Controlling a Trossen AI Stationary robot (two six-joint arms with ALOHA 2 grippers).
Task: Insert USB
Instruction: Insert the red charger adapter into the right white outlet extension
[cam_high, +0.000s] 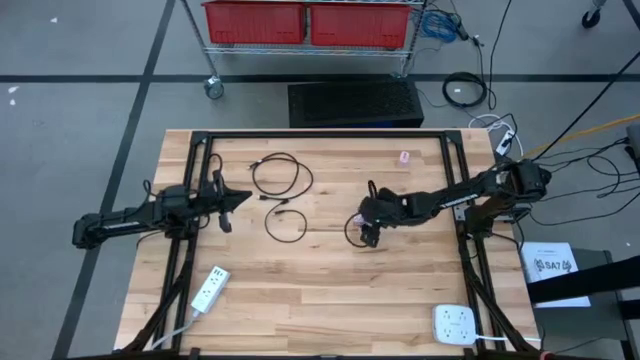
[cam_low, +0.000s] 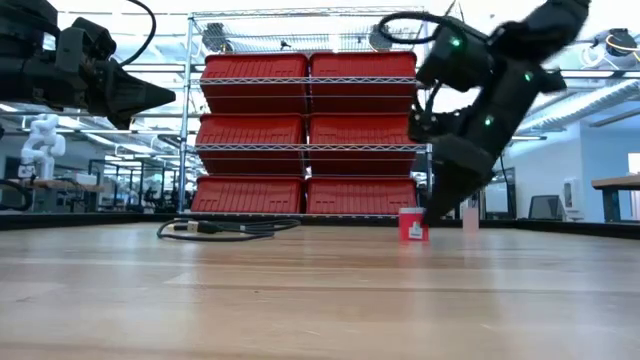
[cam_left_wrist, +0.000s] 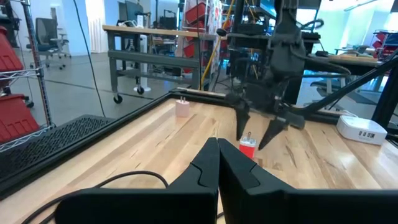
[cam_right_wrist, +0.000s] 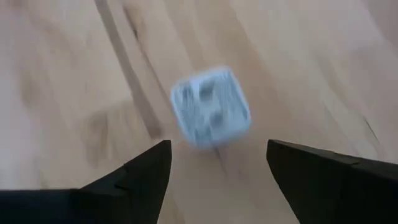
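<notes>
A small red charger block stands on the wooden table, prongs up. In the right wrist view its top face shows blurred. My right gripper hangs over the block, tilted down and open. Its two fingers stand on either side of the block and touch nothing. The gripper is near the table's middle. My left gripper waits shut and level at the table's left, above the wood. Two black cable coils lie between the arms.
A pink block stands toward the far edge. A white power strip lies near left and a white adapter near right. Black frame rails run around the table. Red bins fill a shelf behind it.
</notes>
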